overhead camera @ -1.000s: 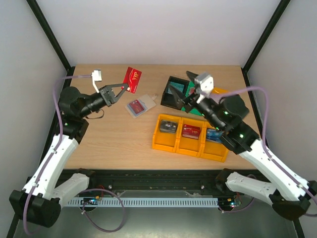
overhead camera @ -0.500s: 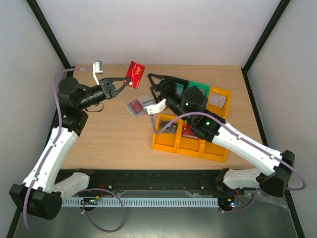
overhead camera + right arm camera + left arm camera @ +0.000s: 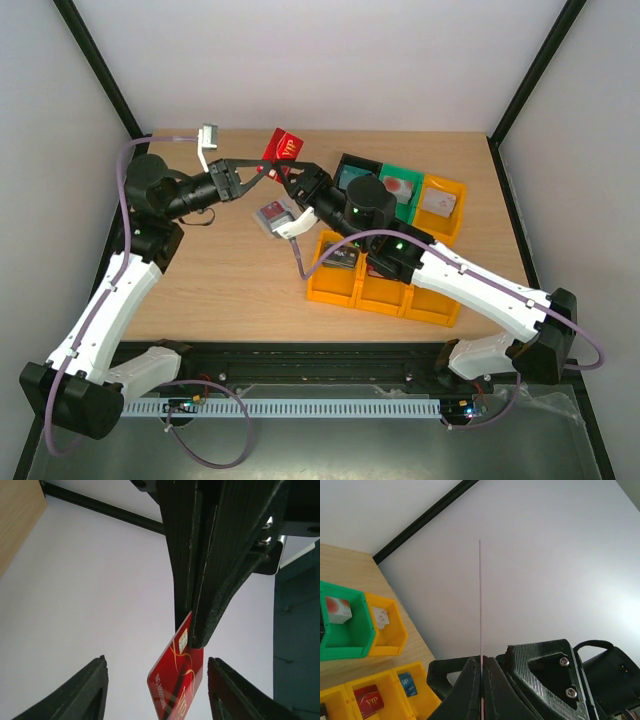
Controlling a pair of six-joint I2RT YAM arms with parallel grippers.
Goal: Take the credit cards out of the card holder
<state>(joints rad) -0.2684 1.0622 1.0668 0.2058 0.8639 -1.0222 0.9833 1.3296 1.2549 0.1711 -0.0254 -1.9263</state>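
Observation:
A red credit card (image 3: 284, 148) hangs in the air above the back of the table, with my left gripper (image 3: 262, 170) shut on its lower edge. In the left wrist view the card (image 3: 480, 600) shows edge-on as a thin line rising from the closed left gripper (image 3: 482, 658). My right gripper (image 3: 288, 179) is open around the same card (image 3: 179, 682). Its fingers (image 3: 95, 690) stand on either side with a gap to the card. The card holder (image 3: 270, 212) lies on the table below, partly covered by the right arm.
A row of yellow bins (image 3: 322, 290) at centre right holds a red card (image 3: 385, 265) and a blue card (image 3: 406, 682). Behind it stand a black bin (image 3: 345, 165), a green bin (image 3: 408, 176) and another yellow bin (image 3: 450, 187).
The right arm swung left from above the bins to the raised red card and its jaws narrowed. The left gripper carried the card a little right and up.

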